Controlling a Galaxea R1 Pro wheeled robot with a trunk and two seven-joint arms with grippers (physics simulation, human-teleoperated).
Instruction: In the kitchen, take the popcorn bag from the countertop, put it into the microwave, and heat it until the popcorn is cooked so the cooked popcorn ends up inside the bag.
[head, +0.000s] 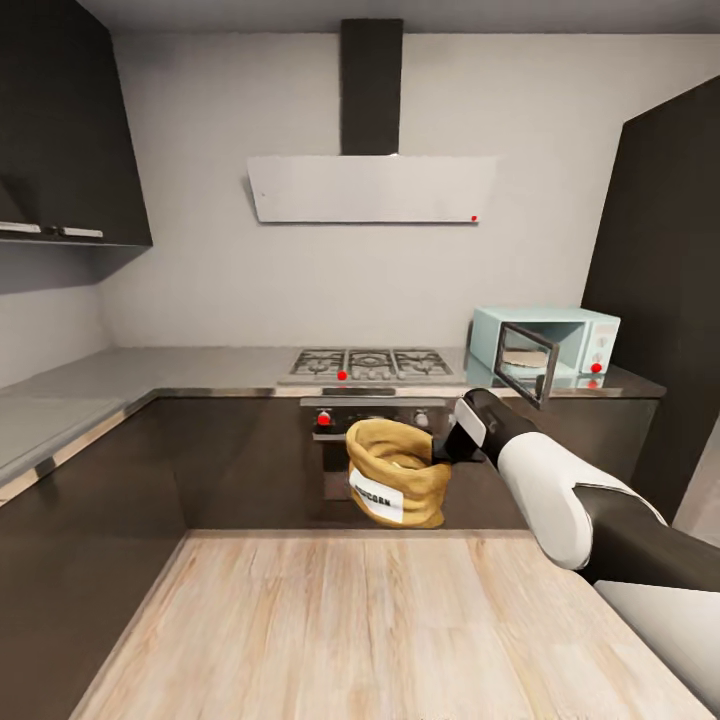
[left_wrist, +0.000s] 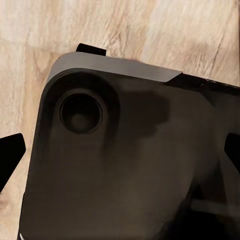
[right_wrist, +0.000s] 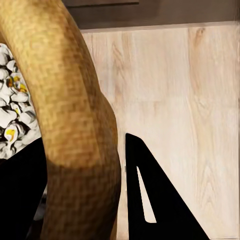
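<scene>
The golden-tan popcorn bag hangs in the air in front of the dark cabinets, its white label facing me. My right gripper is shut on its rolled rim, with one black finger outside the cloth. White puffy pieces with yellow bits show inside the bag. The mint-blue microwave stands on the grey countertop at the right, its dark glass door swung open. My left gripper is open over my own dark base, its fingers spread wide.
A gas hob sits mid-counter above a built-in oven, under a white slanted hood. Tall dark cabinets stand right of the microwave. The countertop wraps around the left side. Light wood floor lies between me and the cabinets.
</scene>
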